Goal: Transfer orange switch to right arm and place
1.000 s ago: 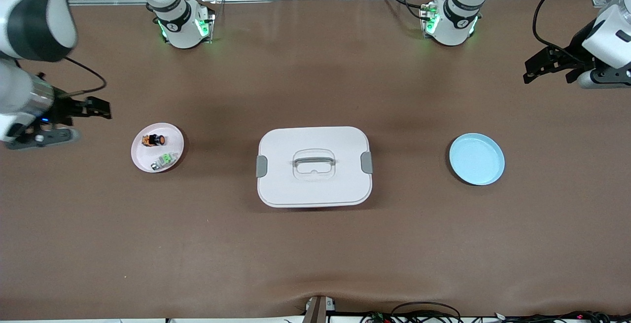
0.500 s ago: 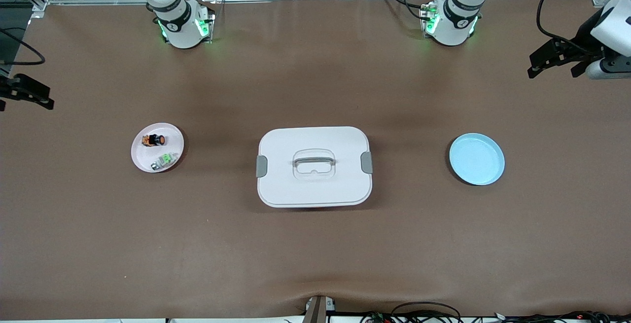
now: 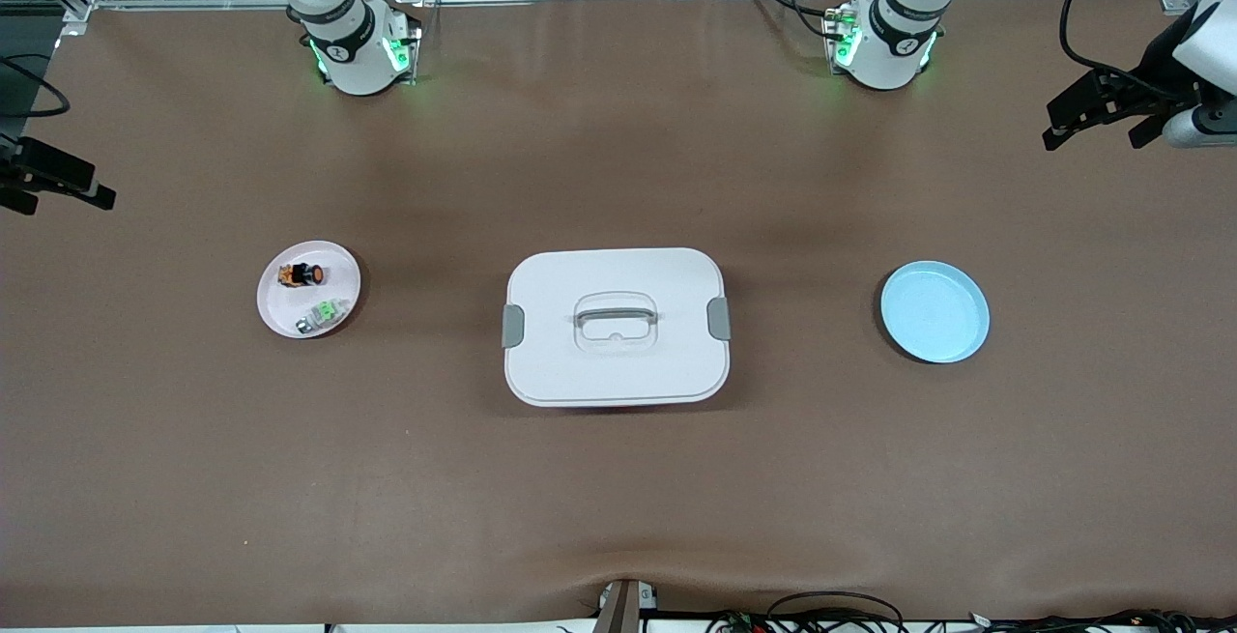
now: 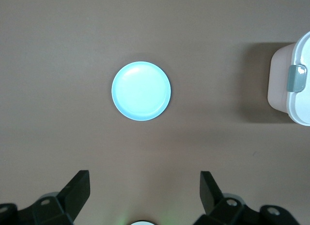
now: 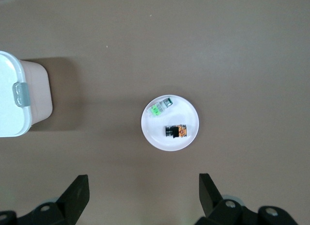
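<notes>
Orange switch (image 3: 301, 274) is seen lying on a pink plate (image 3: 278, 312) near the table's (image 3: 618, 498) right-arm end. Both grippers, left (image 3: 1097, 111) and right (image 3: 60, 177), hang open, empty, partly cut off at the table's ends.

Two plates (image 3: 308, 251) (image 3: 934, 311), two small parts (image 3: 301, 274) (image 3: 324, 314), one lidded box (image 3: 616, 326), two arms (image 3: 329, 5) (image 3: 904, 5).

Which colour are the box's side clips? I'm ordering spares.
Grey clips on the white box, shown best in the front view.
</notes>
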